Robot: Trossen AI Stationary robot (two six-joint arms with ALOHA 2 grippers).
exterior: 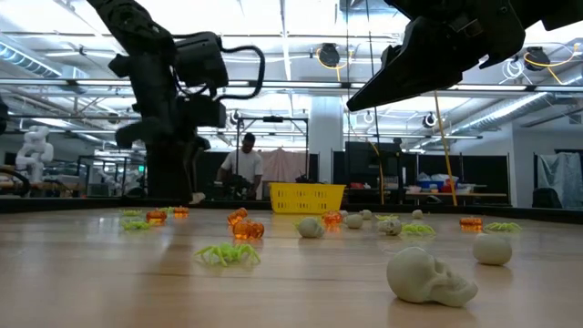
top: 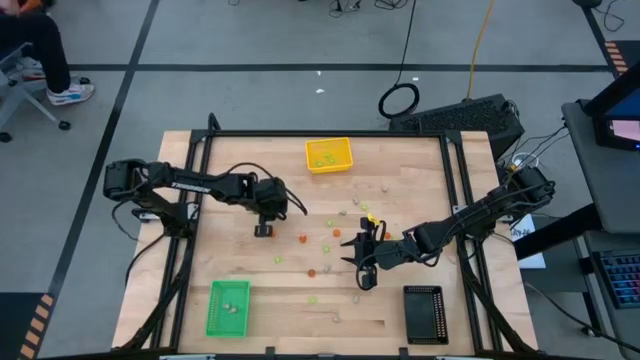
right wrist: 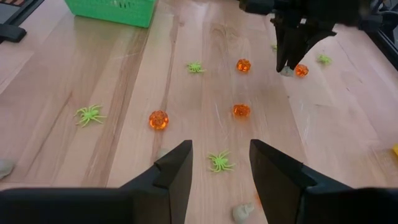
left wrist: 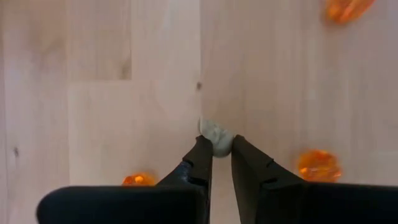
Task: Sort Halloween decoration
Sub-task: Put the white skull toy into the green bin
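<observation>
Small Halloween decoration pieces lie scattered over the wooden table's middle: orange pumpkins (right wrist: 158, 119), light green spiders (right wrist: 90, 114) and pale skulls (exterior: 428, 276). My left gripper (top: 263, 229) stands left of the centre, pointing steeply down, shut on one pale beige-grey piece (left wrist: 216, 134). My right gripper (top: 365, 268) hovers right of the centre, open, its fingers (right wrist: 174, 165) apart above a green spider (right wrist: 219, 161) that lies on the table. My left gripper pinches the pale piece's two sides (left wrist: 214, 144) between its two fingertips, coming from above and pointing steeply down. Most of the piece sticks out beyond the tips. In the low view the piece (exterior: 198, 197) hangs a little above the table.
A yellow tray (top: 329, 155) stands at the far edge, a green tray (top: 228, 307) at the near left and a black tray (top: 424, 313) at the near right. People and benches show in the room beyond the table.
</observation>
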